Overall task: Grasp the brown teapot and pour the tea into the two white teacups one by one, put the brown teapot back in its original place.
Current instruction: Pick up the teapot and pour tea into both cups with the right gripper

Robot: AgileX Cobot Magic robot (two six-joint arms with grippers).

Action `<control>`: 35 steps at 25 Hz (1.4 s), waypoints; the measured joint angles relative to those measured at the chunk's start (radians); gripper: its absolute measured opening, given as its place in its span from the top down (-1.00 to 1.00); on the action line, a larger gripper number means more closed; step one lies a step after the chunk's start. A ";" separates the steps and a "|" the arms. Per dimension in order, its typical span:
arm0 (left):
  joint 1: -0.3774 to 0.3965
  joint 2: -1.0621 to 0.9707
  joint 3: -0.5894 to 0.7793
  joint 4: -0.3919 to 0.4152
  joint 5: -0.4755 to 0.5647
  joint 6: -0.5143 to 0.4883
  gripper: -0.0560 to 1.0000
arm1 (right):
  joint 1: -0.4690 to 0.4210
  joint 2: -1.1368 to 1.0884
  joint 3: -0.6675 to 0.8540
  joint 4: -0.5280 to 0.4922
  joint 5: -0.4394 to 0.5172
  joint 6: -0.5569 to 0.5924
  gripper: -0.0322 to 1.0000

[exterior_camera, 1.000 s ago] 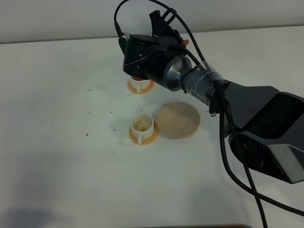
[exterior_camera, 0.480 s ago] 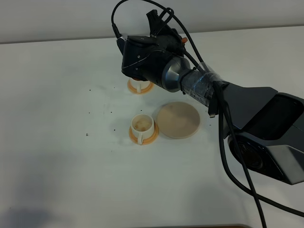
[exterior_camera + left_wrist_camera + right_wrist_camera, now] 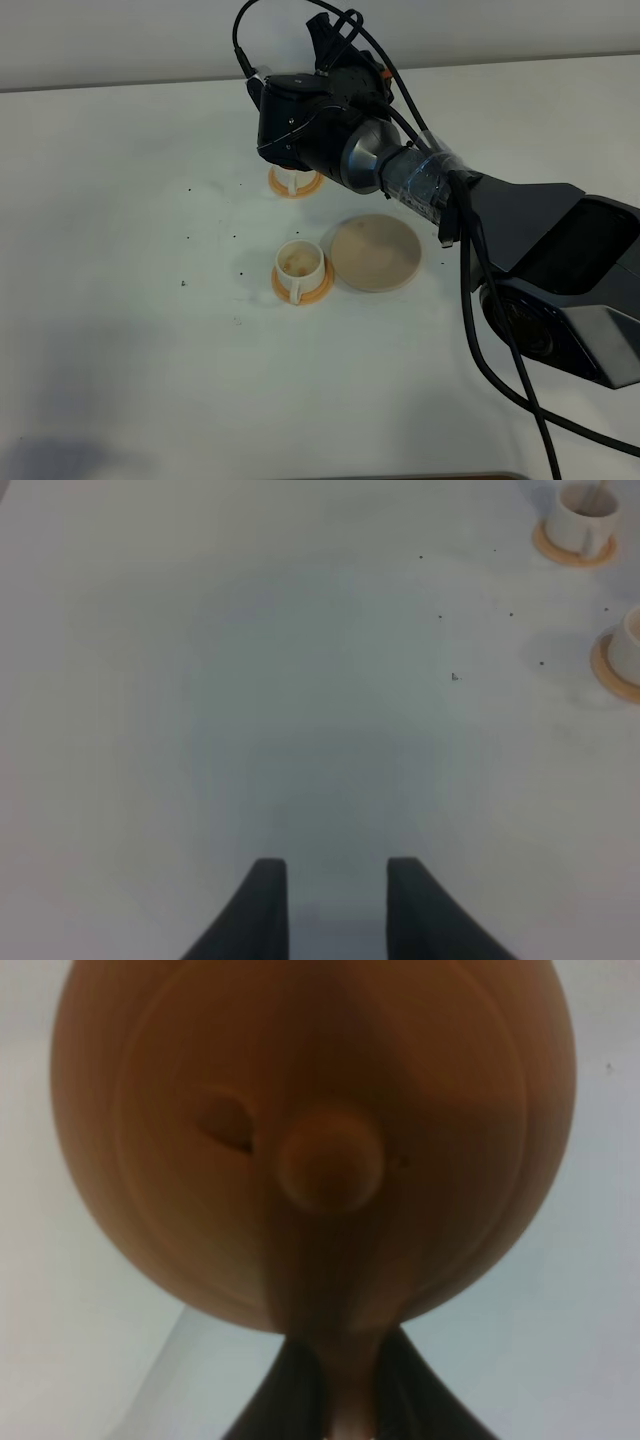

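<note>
- Two small white cylindrical cups sit on round orange saucers on the white table [image 3: 120, 330]: the near teacup [image 3: 299, 265] is just beside the flat beige coaster disc [image 3: 376, 253], and the far teacup [image 3: 295, 181] is half hidden beneath the right arm.
- The right gripper [image 3: 345, 1385] is clamped on the stubby handle of the round reddish-brown clay teapot [image 3: 315, 1130] — lifted off the table.
- The left gripper [image 3: 337, 910] hangs over bare table — jaws parted, gripping nothing.

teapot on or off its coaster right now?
Off. The beige coaster lies bare, and the right gripper holds the brown teapot by its handle.
</note>
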State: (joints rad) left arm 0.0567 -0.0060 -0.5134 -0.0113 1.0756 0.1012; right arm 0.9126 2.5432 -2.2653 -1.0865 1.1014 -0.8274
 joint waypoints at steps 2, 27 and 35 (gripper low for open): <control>0.000 0.000 0.000 0.000 0.000 0.000 0.43 | 0.000 0.000 0.000 -0.002 0.000 -0.004 0.76; 0.000 0.000 0.000 0.000 0.000 0.000 0.43 | 0.000 0.000 0.000 -0.037 -0.029 -0.008 0.76; 0.000 0.000 0.000 0.000 0.000 0.000 0.43 | 0.001 0.000 0.000 -0.037 -0.028 -0.008 0.76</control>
State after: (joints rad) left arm 0.0567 -0.0060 -0.5134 -0.0113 1.0756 0.1012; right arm 0.9133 2.5432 -2.2653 -1.1235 1.0739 -0.8352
